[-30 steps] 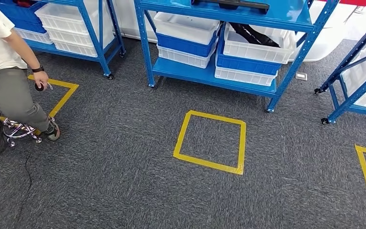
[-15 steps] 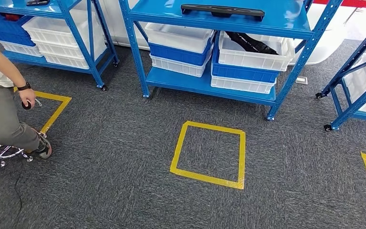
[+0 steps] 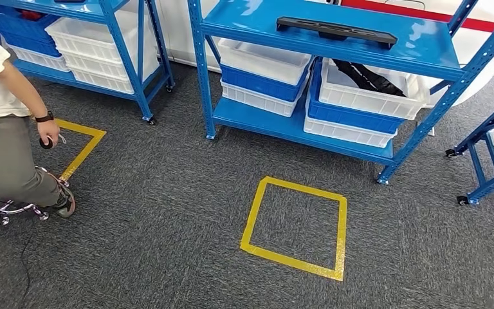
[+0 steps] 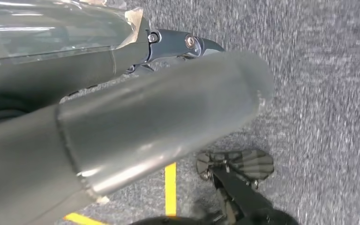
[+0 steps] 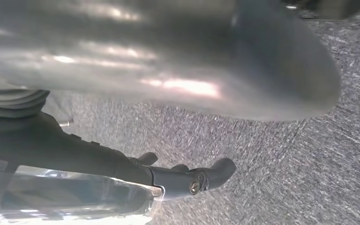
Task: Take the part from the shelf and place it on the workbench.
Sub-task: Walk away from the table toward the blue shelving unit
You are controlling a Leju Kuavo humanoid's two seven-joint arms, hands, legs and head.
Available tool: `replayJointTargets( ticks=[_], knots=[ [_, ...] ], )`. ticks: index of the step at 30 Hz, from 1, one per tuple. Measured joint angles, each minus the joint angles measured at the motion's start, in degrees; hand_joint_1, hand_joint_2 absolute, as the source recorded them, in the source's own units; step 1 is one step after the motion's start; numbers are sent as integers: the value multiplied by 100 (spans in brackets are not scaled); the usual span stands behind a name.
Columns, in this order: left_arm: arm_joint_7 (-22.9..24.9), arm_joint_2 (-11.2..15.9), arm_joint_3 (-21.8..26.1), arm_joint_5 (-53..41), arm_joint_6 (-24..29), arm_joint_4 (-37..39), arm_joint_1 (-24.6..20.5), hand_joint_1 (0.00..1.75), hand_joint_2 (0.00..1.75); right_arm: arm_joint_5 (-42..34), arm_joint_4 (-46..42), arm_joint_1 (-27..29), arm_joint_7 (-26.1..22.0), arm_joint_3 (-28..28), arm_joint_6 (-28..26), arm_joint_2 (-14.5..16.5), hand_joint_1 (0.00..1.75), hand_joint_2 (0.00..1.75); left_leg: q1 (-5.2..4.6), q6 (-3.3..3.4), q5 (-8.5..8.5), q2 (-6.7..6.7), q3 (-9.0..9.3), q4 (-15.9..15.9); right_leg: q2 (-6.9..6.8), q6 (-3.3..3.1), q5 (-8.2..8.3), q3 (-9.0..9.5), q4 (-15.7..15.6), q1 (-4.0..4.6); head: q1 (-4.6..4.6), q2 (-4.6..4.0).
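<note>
A long flat black part (image 3: 336,31) lies on the upper board of the blue shelf (image 3: 437,48) straight ahead, in the head view. A second dark part (image 3: 368,77) lies slanted in a white bin one level lower. My left hand (image 4: 168,108) hangs over the grey carpet with its thumb and dark fingers (image 4: 187,42) apart and nothing between them. My right hand (image 5: 206,84) also hangs above the carpet, its dark fingers (image 5: 201,180) stretched out and holding nothing. Both hands are far from the shelf.
A yellow tape square (image 3: 296,222) marks the carpet in front of the shelf. White and blue bins (image 3: 264,71) are stacked on the lower board. A second blue shelf (image 3: 119,45) stands at the left, a third (image 3: 489,148) at the right. A person (image 3: 6,141) sits at the left edge.
The whole picture has shifted: the camera has moved nearer the middle shelf, whose upper board and black part now sit lower and larger. The person has stayed at the left.
</note>
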Motion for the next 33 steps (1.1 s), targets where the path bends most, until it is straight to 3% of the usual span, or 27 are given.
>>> replayJointTargets(
  ticks=[1,2,4,6,8,10,12,13,16,17,18,21,23,24,26,27,28,30,32,33],
  knots=[
    [7,-8,0,-16,-2,2,1,0,0,-2,1,6,4,0,-2,-2,0,0,-23,0,-48,-5,51,5,0,-8,283,26,-283,32,-16,0],
    [13,-15,0,-27,-4,3,-1,0,0,3,1,6,6,0,-4,-4,0,0,-37,-9,-91,-9,86,5,-1,-55,505,59,-482,62,-26,0],
    [26,-23,1,-40,-3,5,-13,0,0,27,1,-1,4,2,-13,-9,0,0,-51,-57,-117,-14,171,35,-2,-207,725,129,-664,80,-45,0],
    [34,-18,3,-37,7,3,-19,0,0,71,0,-12,0,9,-22,-6,0,87,-56,-113,-79,-5,160,178,2,-313,846,288,-763,9,-42,0],
    [36,-17,10,-31,25,2,-22,0,0,105,0,-22,-4,29,-30,-2,0,175,-33,-183,-134,17,-55,592,-3,-364,888,432,-825,-76,-48,0],
    [34,-21,29,-14,44,2,-21,0,0,88,0,-36,-6,45,-38,-4,0,175,51,-285,-409,35,-456,1185,-5,-396,853,476,-848,-99,-51,0],
    [25,-21,54,2,58,2,-14,0,0,27,0,-35,-7,48,-40,2,0,175,157,-393,-662,52,-789,1506,7,-378,799,508,-847,-137,-51,0],
    [19,-21,66,4,61,2,-10,0,0,-10,0,-28,-7,46,-42,7,0,175,208,-451,-623,69,-840,1429,13,-343,763,540,-845,-166,-51,0],
    [7,-27,89,3,64,5,-3,0,0,-70,-1,-17,-5,41,-43,11,0,175,350,-625,34,122,-579,477,24,-193,623,688,-833,-255,-60,0],
    [5,-30,92,2,64,9,-4,0,0,-77,-1,-23,-2,38,-45,9,0,175,367,-635,122,130,-497,238,24,-136,577,703,-833,-255,-72,0],
    [3,-32,95,1,64,13,-6,0,0,-85,-2,-33,3,36,-46,4,0,175,365,-614,163,131,-446,119,23,-79,537,707,-838,-239,-79,0],
    [-2,-32,99,-4,65,15,-9,0,0,-114,-2,-64,23,26,-43,4,0,175,313,-432,185,115,-393,111,16,62,458,747,-871,-204,-81,0],
    [-3,-32,101,-10,65,14,-15,0,0,-126,-2,-76,33,16,-37,-5,0,175,303,-328,185,115,-348,80,10,83,341,671,-634,-212,-72,0],
    [-4,-32,101,-12,66,13,-22,0,0,-128,-2,-77,37,9,-34,-6,0,175,298,-283,172,121,-326,66,8,65,221,505,-323,-220,-65,0],
    [-4,-30,101,-19,66,13,-30,0,0,-128,-2,-73,39,-3,-28,-5,0,175,258,-214,120,134,-289,63,9,36,-34,-12,503,-199,-51,0],
    [-4,-32,101,-24,66,13,-32,0,0,-129,-2,-63,41,-9,-25,-7,0,175,234,-190,92,138,-259,64,10,45,-67,-234,787,-186,-49,0],
    [-3,-35,101,-30,64,13,-31,0,0,-132,-2,-52,43,-12,-22,-12,0,175,210,-174,60,142,-221,64,9,70,5,-355,856,-170,-49,0],
    [1,-43,101,-39,60,13,-29,0,0,-139,-2,-39,54,-21,-16,-19,0,175,181,-172,-10,169,-118,63,-25,122,419,-259,318,-137,-47,0],
    [6,-47,101,-42,50,13,-31,0,0,-142,-2,-50,62,-30,-7,-20,0,175,149,-212,-89,216,-23,65,-144,64,800,-53,-372,-70,-42,0],
    [9,-46,102,-43,44,13,-33,0,0,-141,-2,-61,63,-32,-3,-20,0,175,134,-239,-123,243,7,63,-176,3,892,-4,-554,-39,-43,0]
  ],
)
